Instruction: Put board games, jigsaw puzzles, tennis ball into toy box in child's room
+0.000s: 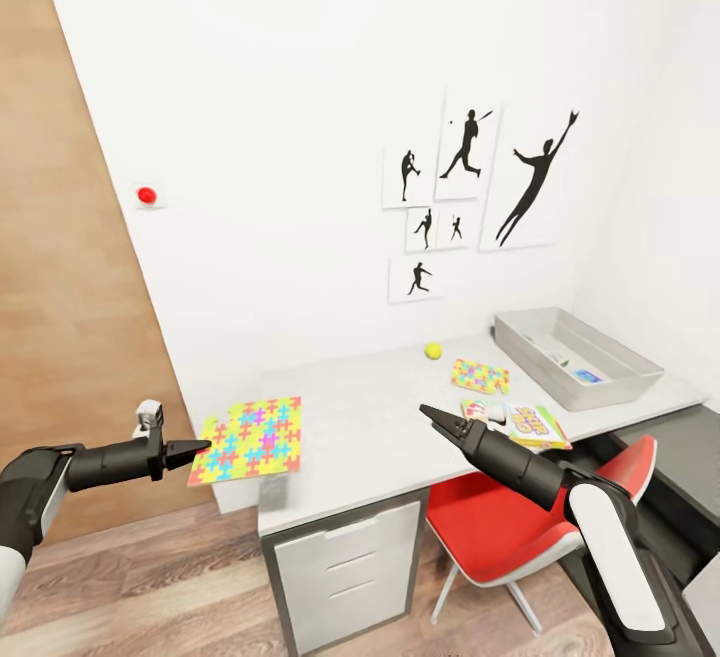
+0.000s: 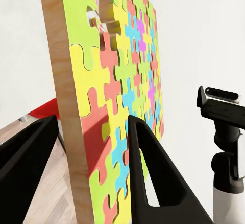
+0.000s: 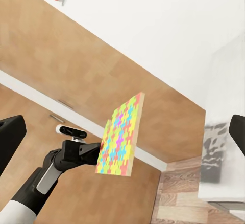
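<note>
Left gripper (image 1: 197,452): clamped on puzzle (image 1: 249,438), held off the table's (image 1: 370,427) left end.
Right gripper (image 1: 432,416): jaws wide, empty, over the table.

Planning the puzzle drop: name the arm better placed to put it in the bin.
Left. Its gripper already grips the jigsaw puzzle by its edge; the right gripper is open, though nearer the toy box.

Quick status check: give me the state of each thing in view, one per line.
Left pincer: shut on the jigsaw puzzle.
Held jigsaw puzzle: lifted, gripped at its edge, over the table's end.
Right pincer: open, empty.
Second jigsaw puzzle: flat on the table.
Tennis ball: resting on the table.
Board game: on the table edge.
Toy box: on the table, open-topped; small items inside.
</note>
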Tool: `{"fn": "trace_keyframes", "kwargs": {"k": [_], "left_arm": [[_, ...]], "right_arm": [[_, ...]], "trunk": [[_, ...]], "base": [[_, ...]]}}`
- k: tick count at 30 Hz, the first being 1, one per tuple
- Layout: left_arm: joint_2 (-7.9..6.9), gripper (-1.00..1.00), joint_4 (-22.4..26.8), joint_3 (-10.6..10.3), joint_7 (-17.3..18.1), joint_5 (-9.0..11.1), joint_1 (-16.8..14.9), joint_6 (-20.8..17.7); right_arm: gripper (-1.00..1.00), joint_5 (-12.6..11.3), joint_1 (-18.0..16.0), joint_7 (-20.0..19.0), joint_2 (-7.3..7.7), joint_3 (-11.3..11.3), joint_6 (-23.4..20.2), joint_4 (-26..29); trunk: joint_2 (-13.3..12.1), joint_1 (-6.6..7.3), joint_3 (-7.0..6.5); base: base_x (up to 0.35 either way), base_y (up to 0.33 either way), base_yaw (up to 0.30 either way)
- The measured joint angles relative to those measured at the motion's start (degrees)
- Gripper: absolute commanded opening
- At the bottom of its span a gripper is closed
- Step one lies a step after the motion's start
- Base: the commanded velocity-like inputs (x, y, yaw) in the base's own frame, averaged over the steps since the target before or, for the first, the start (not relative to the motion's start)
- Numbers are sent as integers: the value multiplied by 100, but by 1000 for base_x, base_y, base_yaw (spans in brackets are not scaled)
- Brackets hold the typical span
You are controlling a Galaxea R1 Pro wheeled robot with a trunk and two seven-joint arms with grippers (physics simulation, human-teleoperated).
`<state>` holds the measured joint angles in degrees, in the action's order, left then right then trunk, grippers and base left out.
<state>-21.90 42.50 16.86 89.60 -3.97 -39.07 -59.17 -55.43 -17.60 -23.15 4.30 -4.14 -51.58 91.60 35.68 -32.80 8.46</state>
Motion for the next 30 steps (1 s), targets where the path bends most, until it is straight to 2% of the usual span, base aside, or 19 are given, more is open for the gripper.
{"fn": "trace_keyframes", "kwargs": {"k": [5, 30], "left_arm": [[2, -100, 0, 0, 0, -1, 0, 0], [0, -100, -1, 35, 0, -2, 0, 1]], "right_arm": [[100, 0, 0, 0, -1, 0, 0, -2], [100, 2, 0, 0, 2, -31, 0, -6]], "trunk": [[-201, 110, -55], [-203, 110, 134]], "base": [[0, 0, -129], [0, 0, -138]]}}
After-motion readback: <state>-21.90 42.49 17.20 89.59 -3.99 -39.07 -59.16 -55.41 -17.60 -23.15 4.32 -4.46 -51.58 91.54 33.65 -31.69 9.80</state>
